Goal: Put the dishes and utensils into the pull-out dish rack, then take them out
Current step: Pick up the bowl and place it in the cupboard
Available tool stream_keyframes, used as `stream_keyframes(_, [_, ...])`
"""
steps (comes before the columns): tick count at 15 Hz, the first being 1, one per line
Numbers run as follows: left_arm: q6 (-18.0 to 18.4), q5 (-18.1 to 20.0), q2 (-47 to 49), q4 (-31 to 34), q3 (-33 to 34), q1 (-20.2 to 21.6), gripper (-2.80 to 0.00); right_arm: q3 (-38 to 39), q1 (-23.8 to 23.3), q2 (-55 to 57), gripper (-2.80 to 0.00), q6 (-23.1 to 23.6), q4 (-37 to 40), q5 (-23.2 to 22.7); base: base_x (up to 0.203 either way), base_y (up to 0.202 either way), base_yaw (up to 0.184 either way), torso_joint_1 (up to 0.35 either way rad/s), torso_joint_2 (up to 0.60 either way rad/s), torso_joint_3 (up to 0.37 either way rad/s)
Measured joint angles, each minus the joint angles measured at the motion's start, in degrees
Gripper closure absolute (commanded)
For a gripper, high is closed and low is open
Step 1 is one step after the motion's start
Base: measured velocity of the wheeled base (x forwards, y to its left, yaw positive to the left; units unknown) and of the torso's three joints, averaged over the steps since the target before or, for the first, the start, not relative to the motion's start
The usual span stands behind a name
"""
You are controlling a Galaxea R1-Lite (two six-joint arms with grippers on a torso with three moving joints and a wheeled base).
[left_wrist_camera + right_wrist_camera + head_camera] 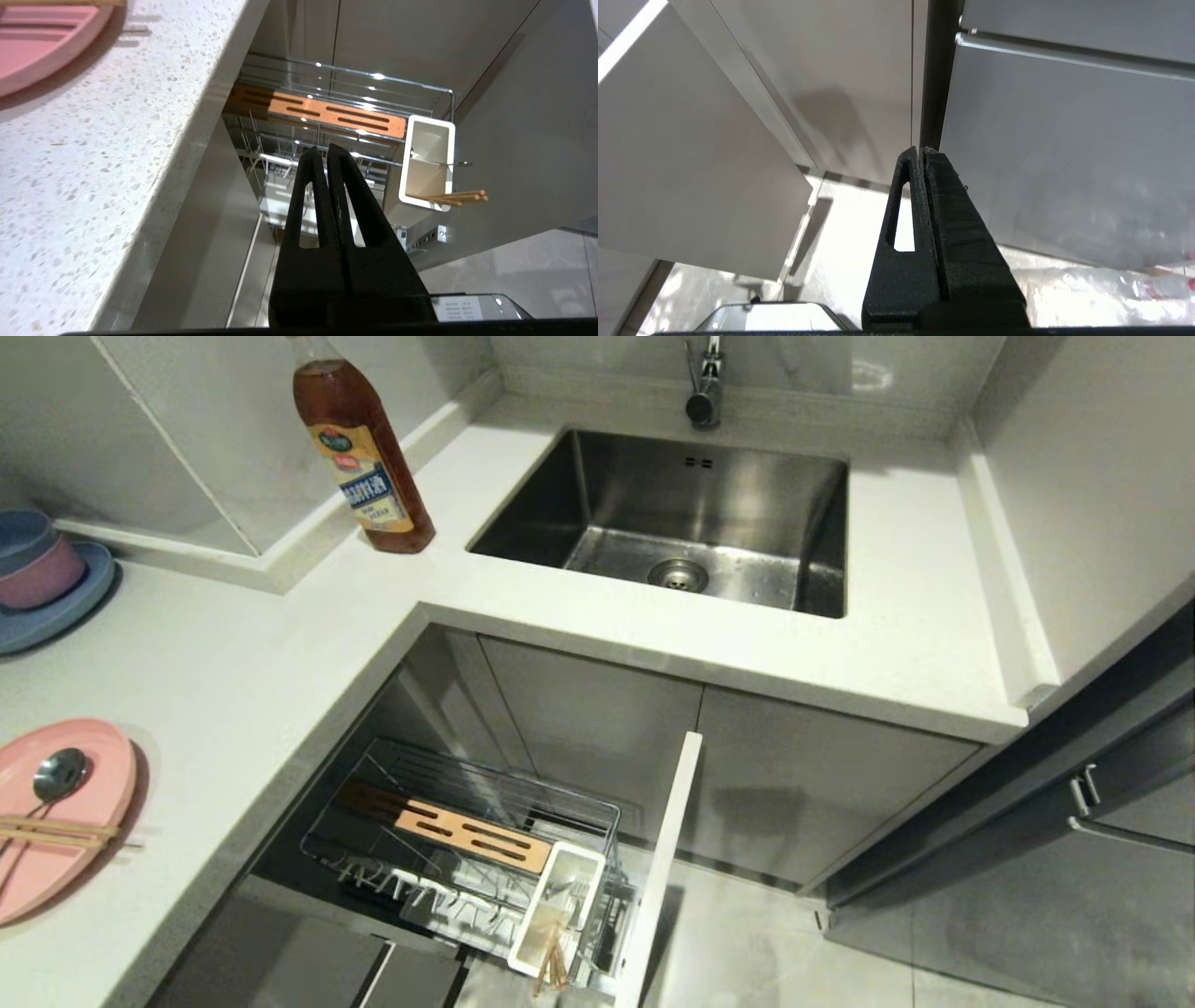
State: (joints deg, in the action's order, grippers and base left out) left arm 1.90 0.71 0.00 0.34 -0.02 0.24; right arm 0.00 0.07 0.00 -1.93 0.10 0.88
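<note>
The pull-out dish rack [485, 770] stands drawn out under the counter corner, a chrome wire basket with a slotted wooden strip [471, 835]. Its white caddy [557, 915] holds a few chopsticks [460, 197]. A pink plate [56, 812] lies on the counter at the left, and a metal spoon [58, 775] and a pair of chopsticks [56, 831] rest on it. Neither arm shows in the head view. My left gripper [325, 148] hangs shut and empty over the rack [373, 74], beside the counter edge. My right gripper [920, 149] is shut and empty before grey cabinet fronts.
A steel sink [672, 513] with a tap [705, 383] sits behind the rack. A bottle of brown liquid [364, 448] stands at the counter's back. Stacked blue and mauve bowls [37, 569] sit far left. The rack's pale front panel [663, 859] juts out; a dark cabinet [1102, 803] is right.
</note>
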Motion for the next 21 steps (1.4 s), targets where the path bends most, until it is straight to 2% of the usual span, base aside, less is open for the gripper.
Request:
stream_keyframes(9, [-0.2, 0.0, 0.0, 0.0, 0.0, 0.0, 0.00, 0.0, 0.0, 0.0, 0.00, 0.0, 0.0, 0.0, 0.000, 0.000, 0.000, -0.025, 0.06, 0.004])
stream_keyframes(21, [-0.2, 0.0, 0.0, 0.0, 0.0, 0.0, 0.00, 0.0, 0.0, 0.0, 0.00, 0.0, 0.0, 0.0, 0.000, 0.000, 0.000, -0.228, 0.53, 0.301])
